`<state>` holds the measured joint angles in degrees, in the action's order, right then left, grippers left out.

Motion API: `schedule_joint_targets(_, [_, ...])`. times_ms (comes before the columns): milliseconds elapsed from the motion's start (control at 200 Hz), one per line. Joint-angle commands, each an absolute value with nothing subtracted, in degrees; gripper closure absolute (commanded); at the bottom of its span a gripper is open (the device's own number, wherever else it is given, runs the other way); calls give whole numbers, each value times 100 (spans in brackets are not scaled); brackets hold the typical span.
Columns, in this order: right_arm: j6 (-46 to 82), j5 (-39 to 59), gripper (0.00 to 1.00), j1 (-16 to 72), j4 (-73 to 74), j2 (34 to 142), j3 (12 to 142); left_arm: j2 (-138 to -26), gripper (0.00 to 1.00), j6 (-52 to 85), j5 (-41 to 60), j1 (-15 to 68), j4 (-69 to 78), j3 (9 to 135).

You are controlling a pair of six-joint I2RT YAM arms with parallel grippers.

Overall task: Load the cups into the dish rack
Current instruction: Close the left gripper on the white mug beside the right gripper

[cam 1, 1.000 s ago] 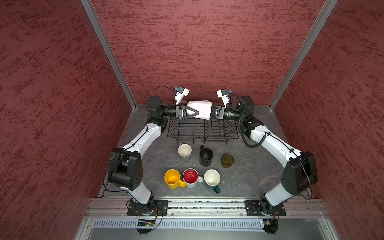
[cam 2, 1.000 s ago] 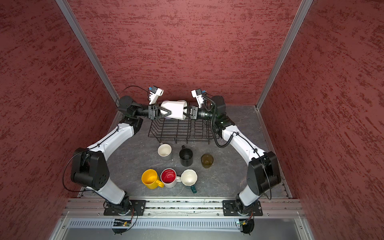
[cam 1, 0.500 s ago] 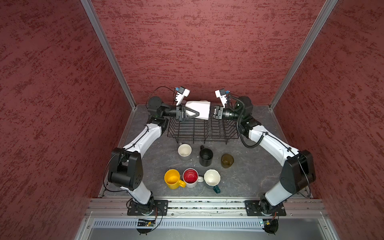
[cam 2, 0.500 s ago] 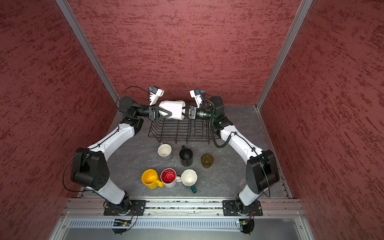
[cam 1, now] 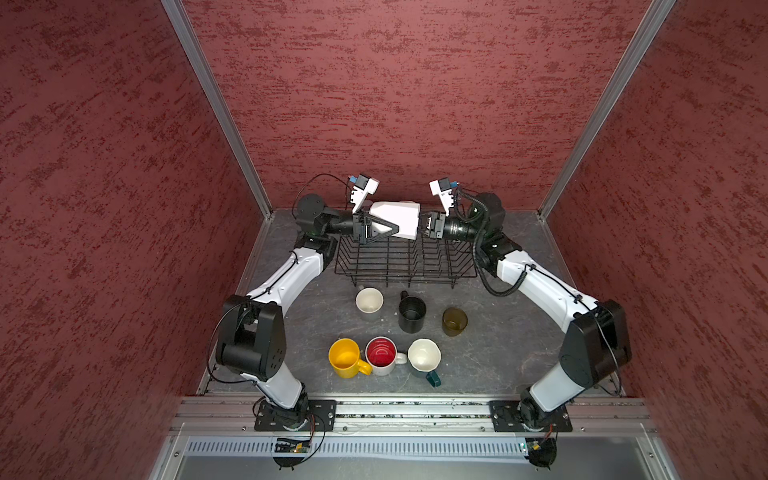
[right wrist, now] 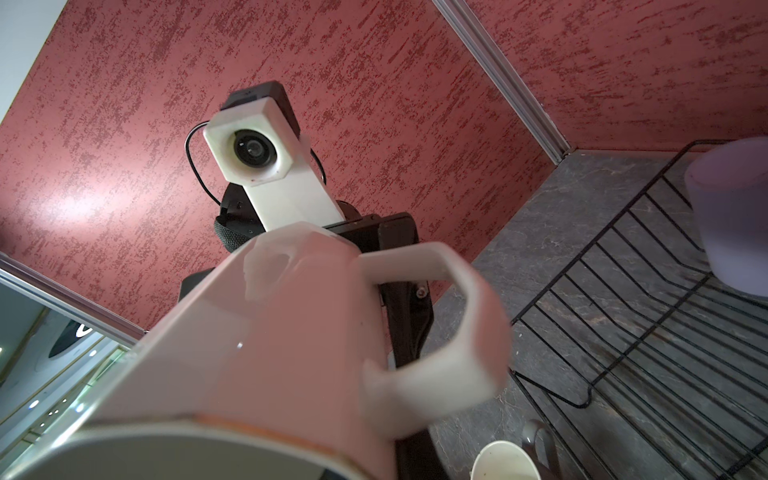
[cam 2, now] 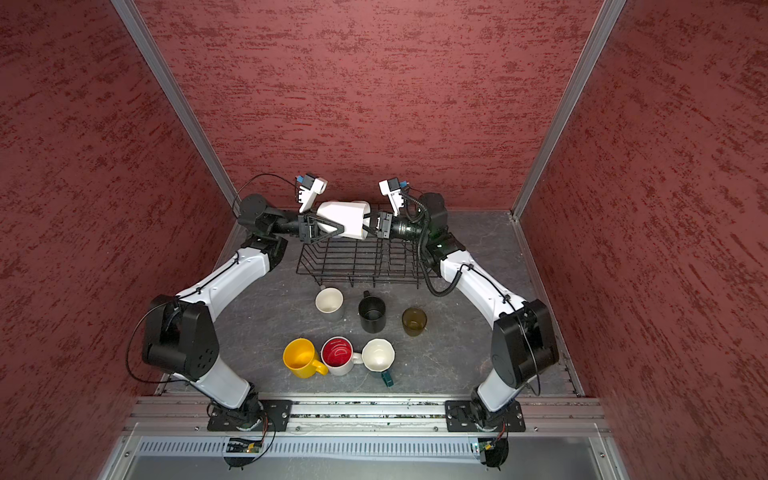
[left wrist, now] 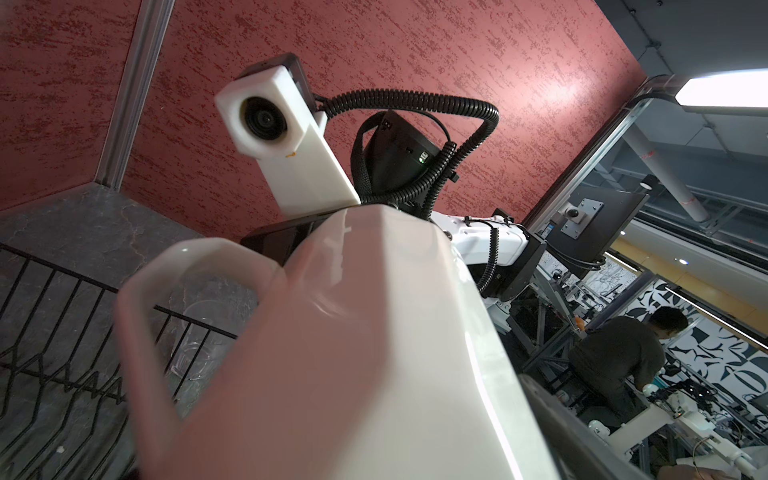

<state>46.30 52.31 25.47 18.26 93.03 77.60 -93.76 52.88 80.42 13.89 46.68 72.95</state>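
Note:
A white faceted cup (cam 1: 395, 216) (cam 2: 345, 216) hangs on its side above the back of the black wire dish rack (cam 1: 399, 272) (cam 2: 361, 270). My right gripper (cam 1: 420, 226) (cam 2: 369, 226) is shut on its rim. My left gripper (cam 1: 388, 222) (cam 2: 337, 221) is open, its fingers astride the cup's base end. The cup fills both wrist views (left wrist: 353, 353) (right wrist: 270, 332) and hides the jaws there. A lavender cup (right wrist: 731, 216) and a clear glass (left wrist: 195, 332) are in the rack.
On the grey table in front of the rack stand a grey cup (cam 1: 369, 300), a black cup (cam 1: 412, 312) and an amber glass (cam 1: 454, 321). Nearer the front edge are a yellow cup (cam 1: 345, 357), a red-inside cup (cam 1: 381, 353) and a dark teal cup (cam 1: 424, 356).
My right gripper has carried the white cup a little to the left, so the cup sits deeper between the left gripper's fingers. The left arm has barely moved.

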Motion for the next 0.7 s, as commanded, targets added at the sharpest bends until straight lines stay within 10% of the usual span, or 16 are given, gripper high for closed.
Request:
schedule_joint_targets(0, [4736, 5155, 100, 2653, 2194, 9234, 7853, -9484, 3, 5122, 7946, 1447, 4821, 7247])
schedule_joint_targets(476, [4566, 5011, 100, 2689, 1913, 9231, 7844, -9475, 21, 5111, 7798, 1432, 4827, 7341])
schedule_joint_targets(696, [4517, 4910, 100, 2689, 1804, 9211, 7852, -9396, 51, 5106, 7741, 1432, 4817, 7342])
